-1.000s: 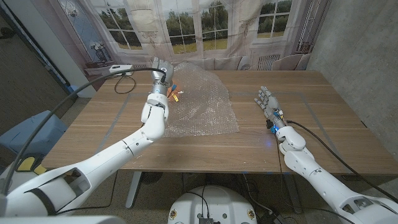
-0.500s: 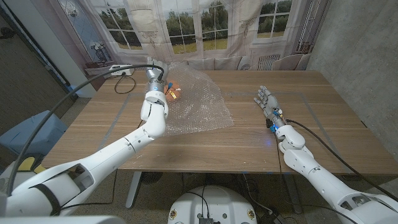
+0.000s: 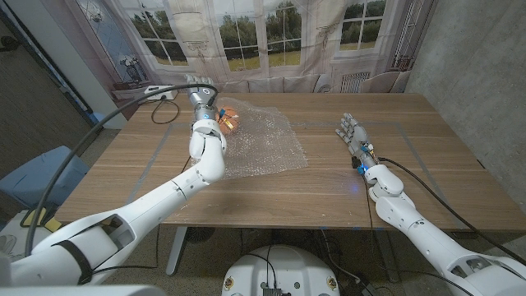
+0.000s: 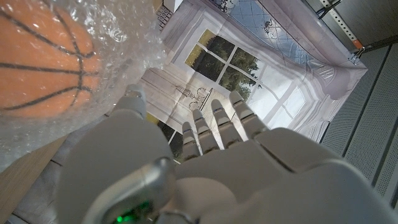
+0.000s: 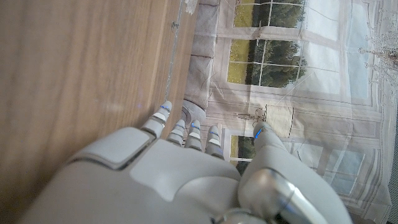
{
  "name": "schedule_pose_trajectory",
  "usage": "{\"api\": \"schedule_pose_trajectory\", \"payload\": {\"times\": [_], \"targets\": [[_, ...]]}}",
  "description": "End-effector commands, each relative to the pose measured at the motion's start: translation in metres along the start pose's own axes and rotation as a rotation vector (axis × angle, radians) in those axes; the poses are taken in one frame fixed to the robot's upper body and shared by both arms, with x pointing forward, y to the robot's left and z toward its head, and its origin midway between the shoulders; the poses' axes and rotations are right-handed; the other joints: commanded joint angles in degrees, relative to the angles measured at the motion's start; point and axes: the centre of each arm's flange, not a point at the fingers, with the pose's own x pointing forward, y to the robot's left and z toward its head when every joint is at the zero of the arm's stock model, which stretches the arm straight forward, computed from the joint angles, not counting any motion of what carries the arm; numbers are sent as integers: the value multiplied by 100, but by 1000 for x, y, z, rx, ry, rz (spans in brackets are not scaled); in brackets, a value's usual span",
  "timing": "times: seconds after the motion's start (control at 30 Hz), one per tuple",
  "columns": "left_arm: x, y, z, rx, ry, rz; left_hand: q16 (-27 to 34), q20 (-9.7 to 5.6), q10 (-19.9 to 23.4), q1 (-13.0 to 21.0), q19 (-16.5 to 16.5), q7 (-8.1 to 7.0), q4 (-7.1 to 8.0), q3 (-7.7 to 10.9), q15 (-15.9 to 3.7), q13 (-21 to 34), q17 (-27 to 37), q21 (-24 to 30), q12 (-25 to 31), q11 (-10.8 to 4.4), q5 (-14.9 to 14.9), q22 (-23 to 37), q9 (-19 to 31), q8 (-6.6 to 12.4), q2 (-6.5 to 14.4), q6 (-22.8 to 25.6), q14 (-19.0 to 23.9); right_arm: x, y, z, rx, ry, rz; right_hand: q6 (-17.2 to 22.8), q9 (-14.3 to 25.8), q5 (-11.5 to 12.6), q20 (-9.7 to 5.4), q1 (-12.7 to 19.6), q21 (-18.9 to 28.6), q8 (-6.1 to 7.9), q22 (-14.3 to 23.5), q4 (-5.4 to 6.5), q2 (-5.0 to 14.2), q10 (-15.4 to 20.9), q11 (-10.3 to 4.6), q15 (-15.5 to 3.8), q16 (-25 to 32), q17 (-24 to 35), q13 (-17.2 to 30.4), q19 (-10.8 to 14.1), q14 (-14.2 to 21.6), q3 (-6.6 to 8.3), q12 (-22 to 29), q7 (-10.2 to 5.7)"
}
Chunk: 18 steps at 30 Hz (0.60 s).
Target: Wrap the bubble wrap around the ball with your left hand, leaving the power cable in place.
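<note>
An orange ball (image 3: 231, 121) with black lines lies at the table's far left, covered by a fold of the clear bubble wrap (image 3: 267, 144). My left hand (image 3: 200, 89) is raised just left of the ball with its fingers straight and apart, and nothing is in its grip. In the left wrist view the ball (image 4: 40, 62) shows through the bubble wrap (image 4: 124, 31), close beside the left hand (image 4: 205, 162). A black power cable (image 3: 162, 111) loops on the table left of the ball. My right hand (image 3: 352, 134) waits on the table's right side, fingers extended, also seen from its wrist as the right hand (image 5: 174, 168).
The wooden table (image 3: 411, 181) is bare around my right hand. A white power strip (image 3: 160, 93) sits at the far left edge. A curtain printed with windows (image 3: 279, 33) hangs behind the table. A blue seat (image 3: 33, 177) stands left of the table.
The left hand drew the wrap's far edge over the ball, then moved left and back and opened. The sheet's far part now lies flatter. The right hand has not moved.
</note>
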Motion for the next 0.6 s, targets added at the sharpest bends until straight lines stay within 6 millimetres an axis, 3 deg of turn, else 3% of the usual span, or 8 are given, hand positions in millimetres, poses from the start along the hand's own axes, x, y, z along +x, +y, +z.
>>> {"api": "schedule_pose_trajectory", "payload": {"times": [0.03,0.23,0.3,0.33,0.43,0.53,0.6], "targets": [[1,-4,-2,-128,-19,-103,49,123,91,-144,361,-2,1,-51,-125,-11,-13,125,114,109,26,8,1,153,-15,186,19,-3,-1,1,-2,1,-5,5,26,50,28,-26,44,25,26,-28,-9,15,9,47,16,5,5,4,17,15,20,-29],[5,-16,-6,-287,-108,-165,68,318,4,-611,663,31,181,-266,22,-26,-5,200,111,288,9,-29,1,124,-123,157,17,-3,0,0,-1,-1,-6,14,26,50,30,-32,45,28,26,-30,-11,24,9,51,20,5,5,7,27,16,22,-29],[7,-23,-9,-386,-154,-153,103,318,64,-808,756,53,266,-350,-34,-34,-3,214,145,278,16,-45,6,166,-151,261,98,-3,0,0,0,0,-7,10,26,50,32,-34,46,26,26,-30,-12,19,11,48,21,5,5,9,30,16,20,-28],[10,-27,-12,-443,-183,-153,145,278,245,-929,864,17,308,-390,-112,-45,-12,225,217,178,34,-65,3,210,-149,425,243,-3,0,0,0,1,-8,13,26,50,29,-35,47,27,26,-30,-13,20,12,49,22,5,5,11,32,16,20,-29],[15,-37,-18,-590,-238,-137,196,176,570,-857,1045,34,252,-286,-264,-75,-42,233,319,37,64,-92,-1,330,17,919,559,-3,0,-1,1,1,-9,13,26,50,26,-37,48,27,26,-32,-13,21,13,53,22,5,6,15,36,16,21,-28],[20,-41,-19,-639,-260,-134,188,130,779,-749,1118,38,160,-204,-294,-97,-62,218,370,-40,58,-105,-6,376,84,1205,699,-3,1,-2,4,1,-12,13,26,50,29,-40,49,27,26,-32,-15,23,4,53,24,5,6,16,42,16,21,-26],[24,-44,-18,-653,-261,-150,174,122,801,-695,1113,53,136,-134,-312,-106,-61,197,362,-14,63,-109,-6,370,191,1271,725,-4,1,-3,5,1,-14,10,26,50,29,-43,49,26,26,-32,-15,29,10,51,25,5,6,17,45,16,23,-29]]}}
